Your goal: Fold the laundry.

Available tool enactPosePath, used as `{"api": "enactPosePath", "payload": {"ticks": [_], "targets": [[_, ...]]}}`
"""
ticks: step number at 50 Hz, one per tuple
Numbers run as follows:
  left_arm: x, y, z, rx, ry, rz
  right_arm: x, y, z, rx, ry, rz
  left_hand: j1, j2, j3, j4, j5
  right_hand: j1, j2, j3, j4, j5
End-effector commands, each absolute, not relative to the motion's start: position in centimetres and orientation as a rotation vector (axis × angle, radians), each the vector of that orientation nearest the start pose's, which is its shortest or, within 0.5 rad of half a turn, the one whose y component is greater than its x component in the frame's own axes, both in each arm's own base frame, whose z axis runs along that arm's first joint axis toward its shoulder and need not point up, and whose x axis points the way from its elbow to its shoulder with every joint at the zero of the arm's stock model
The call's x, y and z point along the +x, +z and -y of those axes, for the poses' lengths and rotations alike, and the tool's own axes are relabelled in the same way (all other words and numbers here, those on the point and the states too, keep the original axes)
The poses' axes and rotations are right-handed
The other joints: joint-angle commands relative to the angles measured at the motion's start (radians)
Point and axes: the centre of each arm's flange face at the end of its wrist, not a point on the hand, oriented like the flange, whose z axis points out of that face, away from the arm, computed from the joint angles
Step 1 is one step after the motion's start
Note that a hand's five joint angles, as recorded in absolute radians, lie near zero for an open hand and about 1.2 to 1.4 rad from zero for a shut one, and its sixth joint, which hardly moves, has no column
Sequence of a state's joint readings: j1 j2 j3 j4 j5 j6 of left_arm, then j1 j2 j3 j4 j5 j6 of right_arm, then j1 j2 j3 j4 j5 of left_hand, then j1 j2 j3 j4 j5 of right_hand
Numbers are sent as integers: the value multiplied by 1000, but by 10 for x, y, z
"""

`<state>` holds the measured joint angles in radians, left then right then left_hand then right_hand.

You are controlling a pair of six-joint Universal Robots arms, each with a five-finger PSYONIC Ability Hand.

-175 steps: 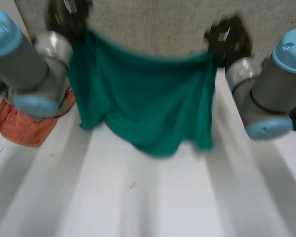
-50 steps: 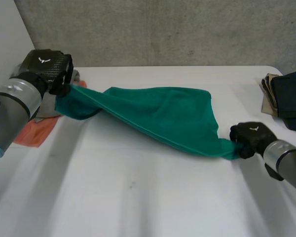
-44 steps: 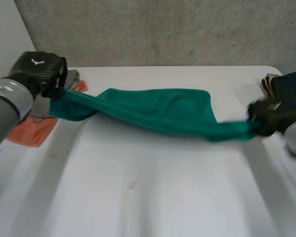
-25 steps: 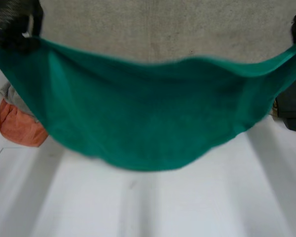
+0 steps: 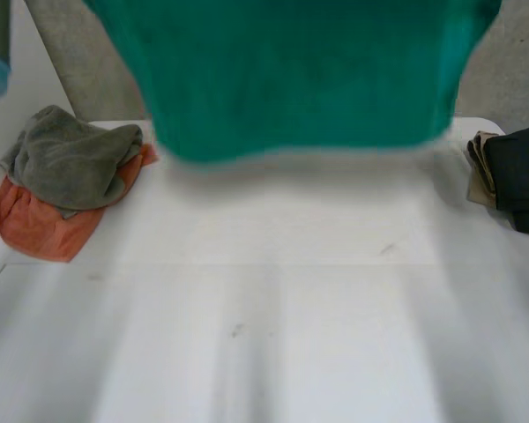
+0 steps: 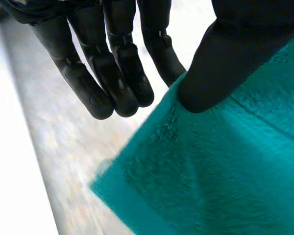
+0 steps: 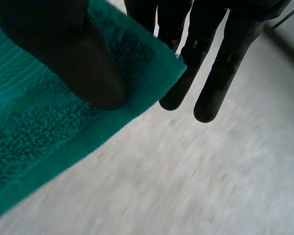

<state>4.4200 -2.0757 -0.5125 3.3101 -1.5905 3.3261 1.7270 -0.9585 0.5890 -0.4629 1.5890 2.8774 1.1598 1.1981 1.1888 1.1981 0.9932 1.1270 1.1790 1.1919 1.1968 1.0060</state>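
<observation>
- one green towel [image 5: 300, 70] hangs in the air over the white table [image 5: 273, 300], spread out wide. its bottom edge hangs in front of the far part of the table.
- the left hand [image 6: 112, 83] holds the towel close to a corner. the thumb presses on the front of the towel and one finger goes behind the towel's edge, so the towel is pinched between them. the other fingers are straight and close together, just beside the towel and not on it.
- the right hand [image 7: 83, 63] holds the towel close to another corner. its thumb sits on the front of the towel and pinches it against fingers behind. two more fingers stick out straight just past the towel's corner, with a small gap between them.
- below the towel, on the left arm's side, a grey cloth [image 5: 70, 163] lies bunched on top of an orange cloth [image 5: 40, 229]. both are on the table.
- below the towel, on the right arm's side, a dark pile of clothes [image 5: 525, 176] sits at the table's edge. a tan cloth [image 5: 479, 172] touches it on the side nearer the towel.
- behind the towel is a grey wall [image 5: 79, 62].
</observation>
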Motion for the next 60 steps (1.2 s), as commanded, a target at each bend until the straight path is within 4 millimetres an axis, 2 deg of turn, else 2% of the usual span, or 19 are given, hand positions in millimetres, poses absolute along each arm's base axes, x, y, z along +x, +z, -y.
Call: {"api": "enactPosePath", "payload": {"ticks": [1, 7, 8, 11, 12, 15, 16, 20, 23, 27, 30, 33, 34, 37, 38, 42, 47, 51, 60], "targets": [[-251, 444, 365, 337, -2973, -1411, 204, 423, 430, -281, -2944, -1147, 236, 198, 207, 198, 229, 269, 217, 204, 199, 216], [-248, 389, 380, 398, -2813, -1619, 209, 384, 433, -365, -2840, -1319, 236, 198, 207, 198, 229, 269, 217, 204, 199, 216], [-249, 369, 383, 425, -2759, -1689, 209, 367, 436, -388, -2799, -1400, 236, 198, 207, 198, 229, 269, 217, 204, 199, 216], [-251, 340, 384, 471, -2676, -1788, 209, 337, 438, -445, -2715, -1544, 236, 198, 207, 198, 229, 269, 217, 204, 199, 216], [-254, 318, 384, 523, -2612, -1856, 210, 315, 438, -494, -2650, -1647, 236, 198, 207, 198, 229, 269, 217, 204, 199, 216], [-258, 284, 381, 628, -2508, -1945, 208, 279, 436, -571, -2532, -1813, 236, 198, 207, 198, 229, 269, 217, 204, 199, 216], [-259, 262, 378, 706, -2436, -1990, 205, 255, 433, -619, -2448, -1921, 236, 198, 207, 198, 229, 269, 217, 204, 199, 216], [-259, 219, 367, 887, -2264, -2057, 199, 204, 417, -735, -2233, -2148, 236, 198, 207, 198, 229, 269, 217, 204, 199, 216], [-253, 199, 356, 985, -2153, -2087, 191, 180, 403, -821, -2107, -2279, 236, 198, 207, 198, 229, 269, 217, 204, 199, 216], [-240, 185, 333, 1110, -1990, -2138, 182, 167, 377, -973, -1947, -2419, 236, 198, 207, 198, 229, 269, 217, 204, 199, 216], [-232, 183, 316, 1200, -1880, -2161, 172, 174, 359, -1093, -1871, -2497, 236, 198, 207, 198, 229, 269, 217, 204, 199, 216], [-222, 188, 287, 1329, -1709, -2179, 157, 185, 331, -1275, -1723, -2597, 236, 198, 207, 198, 229, 269, 217, 204, 199, 216], [-215, 190, 270, 1398, -1584, -2204, 150, 190, 316, -1381, -1639, -2635, 236, 198, 207, 198, 229, 269, 217, 204, 199, 216], [-207, 193, 246, 1496, -1414, -2245, 141, 193, 300, -1517, -1531, -2663, 236, 198, 207, 198, 229, 269, 217, 204, 199, 216], [-203, 192, 230, 1562, -1288, -2291, 137, 191, 290, -1617, -1436, -2671, 236, 198, 207, 198, 229, 269, 217, 204, 199, 216], [-200, 194, 206, 1689, -1057, -2386, 138, 189, 282, -1779, -1351, -2628, 236, 198, 207, 198, 229, 269, 217, 204, 199, 216], [-212, 203, 216, 1698, -1152, -2331, 146, 190, 297, -1668, -1479, -2617, 236, 198, 207, 198, 229, 269, 217, 204, 199, 216], [-226, 212, 240, 1615, -1295, -2280, 156, 188, 315, -1546, -1593, -2595, 236, 198, 207, 198, 229, 269, 217, 204, 199, 216], [-278, 219, 322, 1346, -1734, -2063, 177, 185, 373, -1249, -1974, -2487, 236, 198, 207, 198, 229, 269, 217, 204, 199, 216]]}}
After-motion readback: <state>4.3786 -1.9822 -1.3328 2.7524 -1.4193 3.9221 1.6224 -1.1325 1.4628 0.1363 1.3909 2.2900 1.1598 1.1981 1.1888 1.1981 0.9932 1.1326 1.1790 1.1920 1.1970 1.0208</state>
